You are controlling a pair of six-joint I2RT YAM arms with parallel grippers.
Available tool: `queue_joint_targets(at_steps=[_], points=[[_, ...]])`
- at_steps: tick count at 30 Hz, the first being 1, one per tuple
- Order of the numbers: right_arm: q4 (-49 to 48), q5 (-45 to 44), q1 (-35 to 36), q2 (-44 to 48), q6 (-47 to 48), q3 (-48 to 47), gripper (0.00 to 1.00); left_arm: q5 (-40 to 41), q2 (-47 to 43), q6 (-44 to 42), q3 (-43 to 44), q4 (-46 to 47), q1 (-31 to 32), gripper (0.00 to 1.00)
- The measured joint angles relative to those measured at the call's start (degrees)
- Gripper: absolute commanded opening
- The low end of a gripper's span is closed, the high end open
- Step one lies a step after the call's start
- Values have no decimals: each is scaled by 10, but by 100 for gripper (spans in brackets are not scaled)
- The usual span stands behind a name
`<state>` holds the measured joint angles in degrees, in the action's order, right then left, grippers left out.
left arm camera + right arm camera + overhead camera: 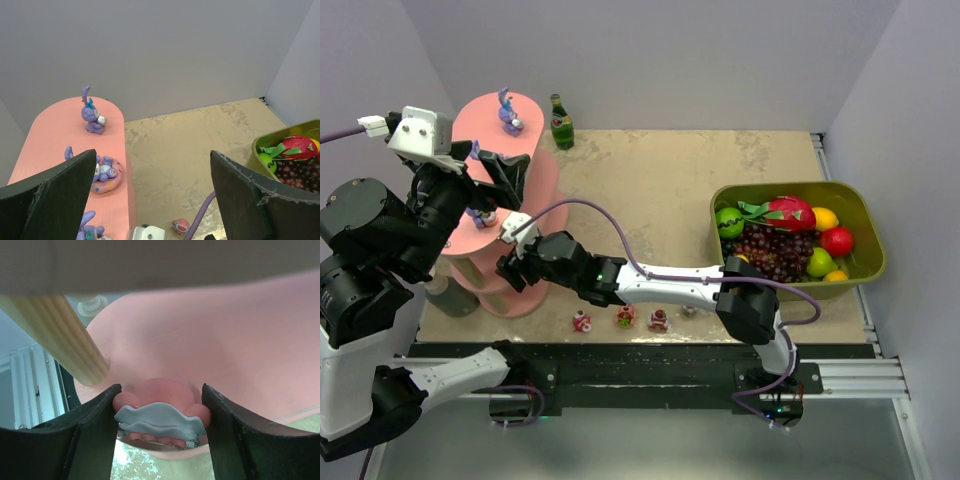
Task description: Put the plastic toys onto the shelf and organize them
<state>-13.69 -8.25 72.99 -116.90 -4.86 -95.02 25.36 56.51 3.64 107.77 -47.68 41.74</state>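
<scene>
R arm holds a small pink toy at a lower tier of the shelf (538, 185); L arm hangs above.
The right gripper (512, 262) reaches across the tabletop (660, 200) and under an upper tier. Its jaws are part-closed on a pink toy w/ a grey piece (160, 415), seemingly pinching both sides at the tier's edge, prob. to set it down upright. The left gripper (152, 160) is wide open and empty over the shelf top, clear of the purple bunny (91, 117), likely to stay out of the way. At least 3 loose toys (626, 317) lie unshelved by the front edge.
</scene>
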Motion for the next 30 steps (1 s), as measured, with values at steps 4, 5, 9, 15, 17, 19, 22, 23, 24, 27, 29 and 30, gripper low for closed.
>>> queue_joint_targets(at_steps=[4,5,9,15,17,19,22,23,24,27,29,30], points=[[1,-2,2,-1,4,-2,32,0,0,0,0,0,0,100],[2,-3,3,-1,4,-3,31,0,0,0,0,0,0,100],[10,-11,5,-6,6,-14,27,0,0,0,0,0,0,100],[34,-19,8,-9,9,-29,26,0,0,0,-2,0,0,100],[41,-26,8,-9,10,-32,26,0,-1,0,-3,0,0,100],[49,-32,9,-8,10,-33,26,1,-1,0,-4,0,0,99],[61,-43,9,-4,10,-34,26,2,-2,0,-5,0,0,100],[67,-44,9,-2,10,-34,26,2,-2,0,-6,0,0,100],[72,-45,9,-1,10,-34,26,2,-2,0,-6,0,0,99],[89,-48,9,3,10,-37,27,2,-2,0,-6,0,0,100],[101,-51,10,6,10,-38,27,2,-2,1,-6,0,0,100],[108,-54,10,7,10,-39,28,2,-2,2,-6,0,0,99]])
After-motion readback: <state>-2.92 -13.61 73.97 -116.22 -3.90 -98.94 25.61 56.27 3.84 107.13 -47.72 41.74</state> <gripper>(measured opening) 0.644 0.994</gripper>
